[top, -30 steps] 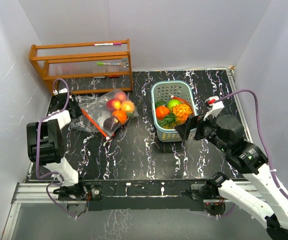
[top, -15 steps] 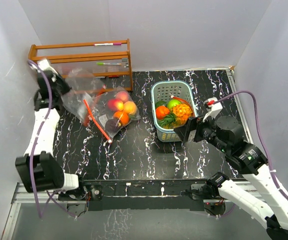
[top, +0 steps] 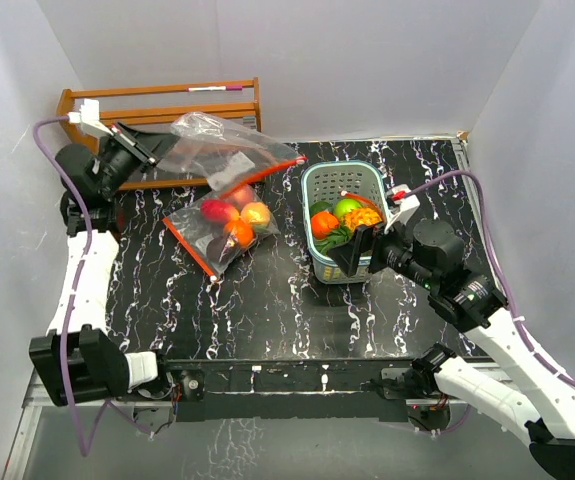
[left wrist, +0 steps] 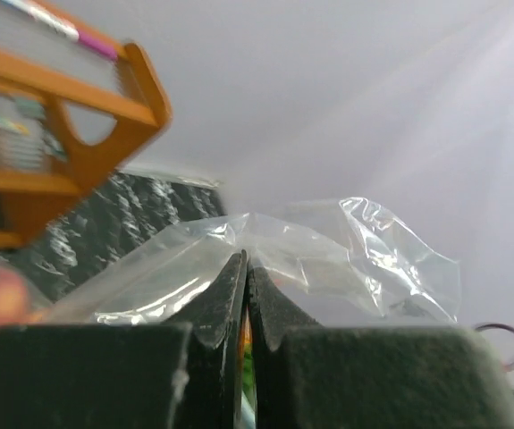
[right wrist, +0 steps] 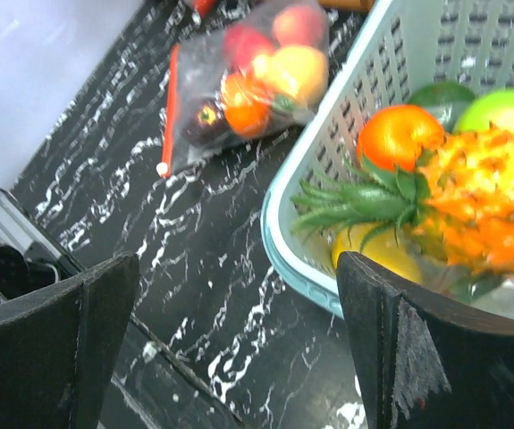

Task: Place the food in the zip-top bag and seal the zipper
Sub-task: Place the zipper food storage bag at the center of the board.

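Closed tight, the left pincer (top: pixel 143 147) stands far left of the basket (top: pixel 308 192), up in the air in front of the wooden rack (top: pixel 167 95). Its two jaws pinch a fold of a clear bag (top: pixel 229 150). This bag hangs raised, while a second bag lies on the black table (top: pixel 267 310) just left of the basket. One red zipper strip (top: pixel 189 248) is on the side away from the basket. Inside the second bag lie a red fruit (top: pixel 217 210), a yellow-orange fruit (top: pixel 256 213), an orange fruit (top: pixel 237 232) and a dark purple fruit (top: pixel 219 246). In the basket are an orange (top: pixel 324 222), a green fruit (top: pixel 347 207) and a pineapple (top: pixel 366 218). The right pincer (top: pixel 355 255) hovers at the near edge of the basket, jaws wide apart, holding nothing.
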Robot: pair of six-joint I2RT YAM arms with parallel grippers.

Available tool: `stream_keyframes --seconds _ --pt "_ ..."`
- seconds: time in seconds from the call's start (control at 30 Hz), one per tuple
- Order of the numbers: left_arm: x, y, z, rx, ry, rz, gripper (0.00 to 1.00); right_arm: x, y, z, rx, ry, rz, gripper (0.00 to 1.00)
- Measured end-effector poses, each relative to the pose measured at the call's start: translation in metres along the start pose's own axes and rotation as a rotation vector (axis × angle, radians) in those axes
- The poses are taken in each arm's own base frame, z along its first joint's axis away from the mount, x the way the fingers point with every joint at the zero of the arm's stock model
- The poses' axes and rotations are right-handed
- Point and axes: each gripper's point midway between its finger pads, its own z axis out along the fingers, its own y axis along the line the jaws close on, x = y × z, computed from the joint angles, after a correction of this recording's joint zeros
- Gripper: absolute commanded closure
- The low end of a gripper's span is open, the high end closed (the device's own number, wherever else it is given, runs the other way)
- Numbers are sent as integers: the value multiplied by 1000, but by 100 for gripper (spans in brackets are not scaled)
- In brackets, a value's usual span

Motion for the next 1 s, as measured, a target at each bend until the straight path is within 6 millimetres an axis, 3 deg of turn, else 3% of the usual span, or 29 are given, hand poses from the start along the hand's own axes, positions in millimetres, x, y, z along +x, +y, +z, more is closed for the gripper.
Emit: stream_keyframes --seconds 0.13,0.27,0.37,0.47,0.53,0.6,0.67,0.7,0.73,0.87,1.0 --pt "25 4 4 111 54 -260 100 -18 6 3 -31 -77 -22 4" --pt "41 -3 -7 197 79 -418 100 -22 7 6 -41 -110 -42 4" --pt "76 11 -17 150 123 -518 100 -19 5 7 -39 -109 -42 4" --pt "125 40 -27 40 194 -612 100 -16 4 6 -35 -106 -41 4" --pt "156 63 -33 -48 237 -662 73 -17 3 4 -32 -112 -41 4" --pt "182 87 -42 -155 270 -686 60 -18 2 2 -26 -118 -41 4" --pt "195 105 -46 -239 279 -670 28 -20 2 -1 -19 -128 -42 4" --pt "198 111 -47 -266 276 -651 10 -20 1 -2 -16 -132 -42 4" --pt "198 116 -48 -286 271 -630 4 -21 1 -3 -14 -135 -42 4" --pt "181 117 -37 -292 251 -516 3 -20 -1 -3 -1 -133 -40 4" --pt "139 91 -18 -222 221 -340 3 -14 -4 -4 9 -112 -37 4"
